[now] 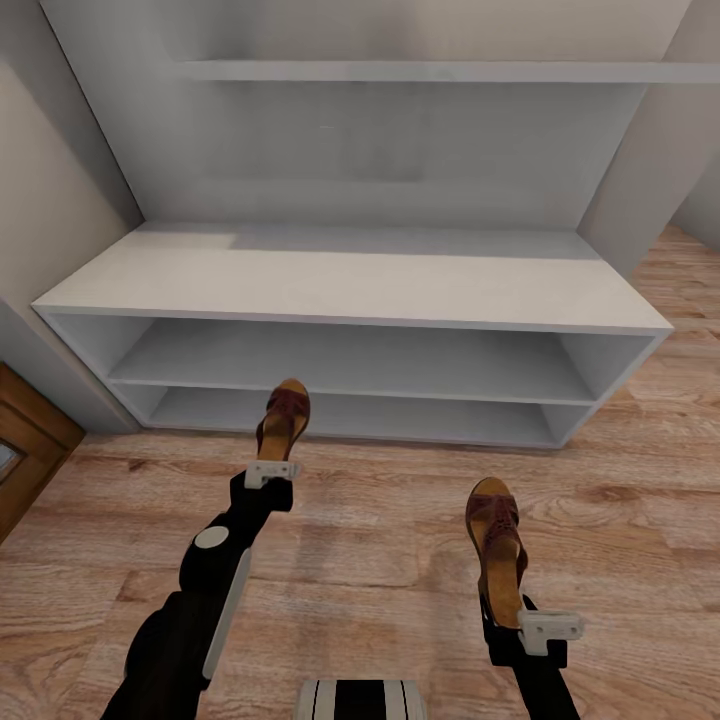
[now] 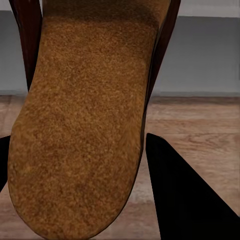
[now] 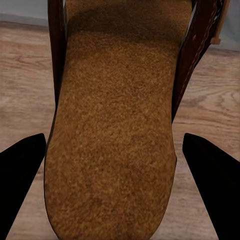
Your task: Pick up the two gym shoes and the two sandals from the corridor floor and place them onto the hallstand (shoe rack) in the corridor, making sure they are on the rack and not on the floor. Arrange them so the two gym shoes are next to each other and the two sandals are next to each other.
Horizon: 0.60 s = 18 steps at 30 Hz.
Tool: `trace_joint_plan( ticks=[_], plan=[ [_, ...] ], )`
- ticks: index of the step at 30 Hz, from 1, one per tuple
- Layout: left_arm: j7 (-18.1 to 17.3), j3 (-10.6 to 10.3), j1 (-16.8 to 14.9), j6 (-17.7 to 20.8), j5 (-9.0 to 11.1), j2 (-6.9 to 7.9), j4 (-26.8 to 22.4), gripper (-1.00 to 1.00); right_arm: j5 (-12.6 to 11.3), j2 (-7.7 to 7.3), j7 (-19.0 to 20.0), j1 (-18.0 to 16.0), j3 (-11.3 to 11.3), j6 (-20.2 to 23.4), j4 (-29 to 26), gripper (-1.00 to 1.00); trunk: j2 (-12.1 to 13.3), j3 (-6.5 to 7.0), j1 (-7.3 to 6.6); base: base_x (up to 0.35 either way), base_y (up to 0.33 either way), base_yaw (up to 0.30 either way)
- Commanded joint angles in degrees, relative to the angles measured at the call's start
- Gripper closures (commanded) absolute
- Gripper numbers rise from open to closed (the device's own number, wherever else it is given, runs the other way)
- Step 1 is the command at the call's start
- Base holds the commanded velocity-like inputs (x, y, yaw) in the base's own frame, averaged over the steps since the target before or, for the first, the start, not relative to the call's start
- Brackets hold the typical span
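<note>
Left gripper (image 1: 270, 470) grips sandal (image 1: 283, 418), heel hidden, 11 o'clock | my right gripper (image 1: 525, 622) clamps second sandal (image 1: 497, 548), 1 o'clock | hallstand (image 1: 350, 285) 12 o'clock, top cropped | no lettering legible

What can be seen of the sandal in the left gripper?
The left sandal is dark brown with a woven-looking wide strap and a tan, suede-like footbed. The left gripper holds it by the heel end above the floor, toe pointing toward the hallstand. Dark fingers flank the footbed.
</note>
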Motion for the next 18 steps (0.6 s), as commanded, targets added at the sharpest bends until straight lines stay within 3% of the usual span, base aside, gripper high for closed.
trace_joint_plan(
  ticks=[1, 8, 18],
  plan=[
    [-0.09, 0.00, -0.16, 0.59, -0.19, -0.01, -0.01, 1.00, -0.04, 0.00, 0.09, 0.01, 0.00, 0.00, -0.01, 1.00, 0.00, 0.00, 0.00, 0.000, 0.000, 0.000],
    [-0.14, -0.07, -1.87, 5.60, -0.10, -0.13, -0.02, 1.00, -0.10, -0.01, 0.03, 0.03, -0.07, -0.02, -0.29, 1.00, 0.00, 0.00, 0.00, 0.000, 0.000, 0.000],
    [-0.11, -1.13, -2.40, 7.55, -0.13, -0.23, -0.10, 1.00, -0.11, 0.04, -0.05, 0.04, -0.08, -0.04, -0.34, 1.00, 0.00, 0.00, 0.00, 0.000, 0.000, 0.000]
  ],
)
